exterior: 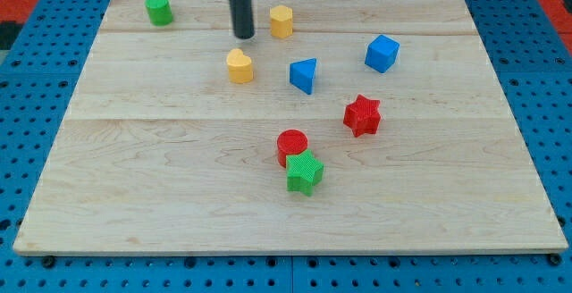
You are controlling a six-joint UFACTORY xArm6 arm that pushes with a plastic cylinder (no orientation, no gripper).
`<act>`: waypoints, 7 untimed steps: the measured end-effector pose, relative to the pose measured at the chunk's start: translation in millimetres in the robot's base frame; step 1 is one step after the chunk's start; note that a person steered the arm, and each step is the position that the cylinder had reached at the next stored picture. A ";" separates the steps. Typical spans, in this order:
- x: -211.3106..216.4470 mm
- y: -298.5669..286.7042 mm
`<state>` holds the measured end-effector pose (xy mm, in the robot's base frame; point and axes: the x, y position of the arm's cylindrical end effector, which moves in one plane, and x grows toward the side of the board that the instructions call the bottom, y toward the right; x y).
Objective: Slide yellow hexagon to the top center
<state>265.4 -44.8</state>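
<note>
The yellow hexagon (281, 20) stands near the board's top edge, close to the middle. My tip (244, 36) is just to the hexagon's left and slightly lower, a small gap apart from it. A yellow heart-shaped block (239, 65) lies just below my tip.
A green cylinder-like block (159, 10) sits at the top left. A blue triangular block (304, 75) and a blue cube (382, 54) lie right of centre. A red star (362, 115), a red cylinder (291, 145) and a green star (305, 171) lie lower down. The wooden board (134, 195) rests on a blue pegboard.
</note>
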 end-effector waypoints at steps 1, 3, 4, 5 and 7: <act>-2.2 12.7; 8.2 3.7; 8.0 27.0; -19.1 54.3; -16.9 67.1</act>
